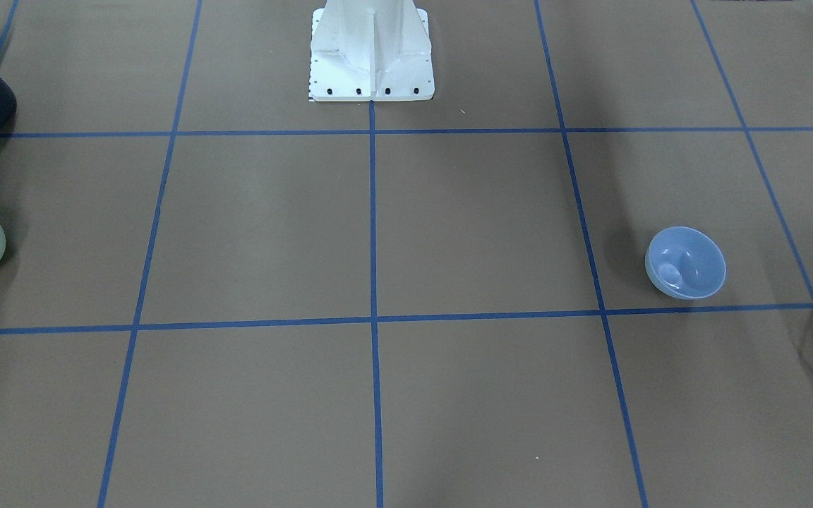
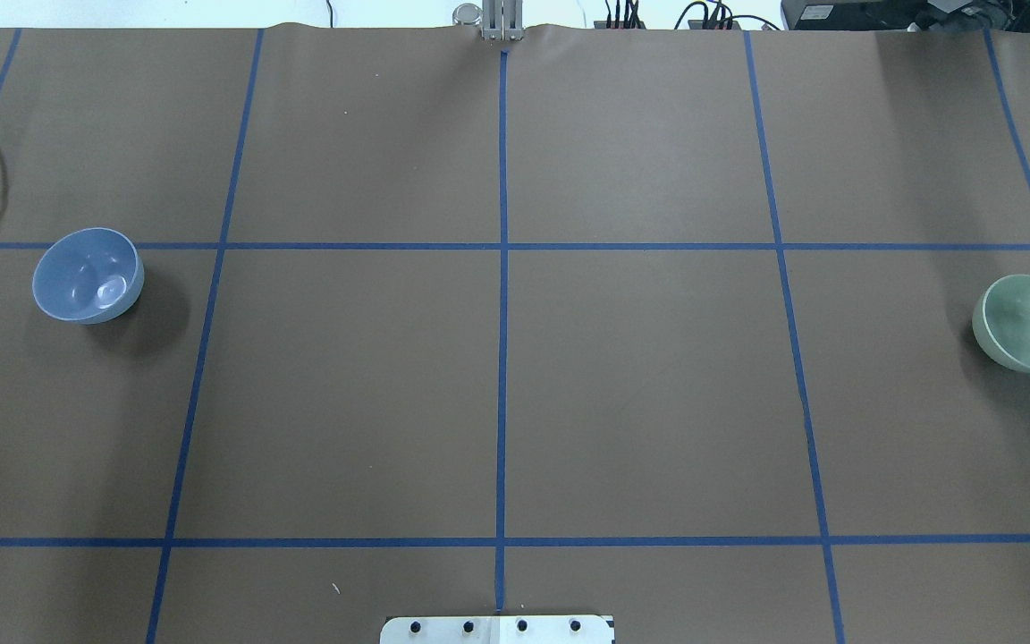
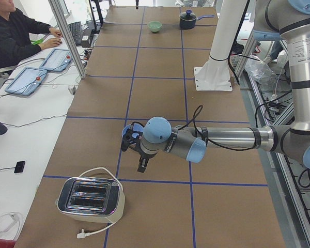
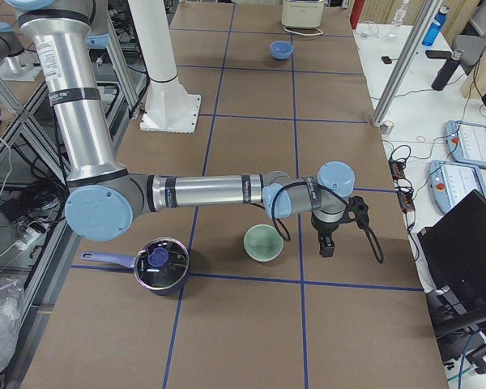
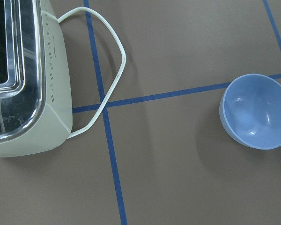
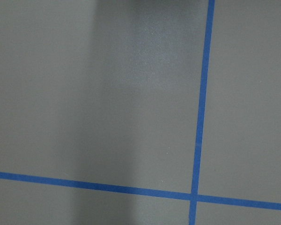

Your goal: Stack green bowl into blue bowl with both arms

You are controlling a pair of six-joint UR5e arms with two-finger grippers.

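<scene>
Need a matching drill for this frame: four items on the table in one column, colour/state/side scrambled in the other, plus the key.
Column A
1. green bowl
2. toaster
3. blue bowl
4. pot

Column B
a. dark, lid on
b. periwinkle, empty, robot's left side
c. cream with chrome top
d. pale mint, empty, robot's right side

Pairs: 1-d, 2-c, 3-b, 4-a

Brown table point(image 2: 640, 402), blue tape grid point(image 2: 502, 358); carries blue bowl point(image 2: 86, 275), green bowl point(image 2: 1029, 323), toaster point(image 3: 90, 196), pot point(image 4: 160, 265), white pedestal point(image 1: 371, 56).
</scene>
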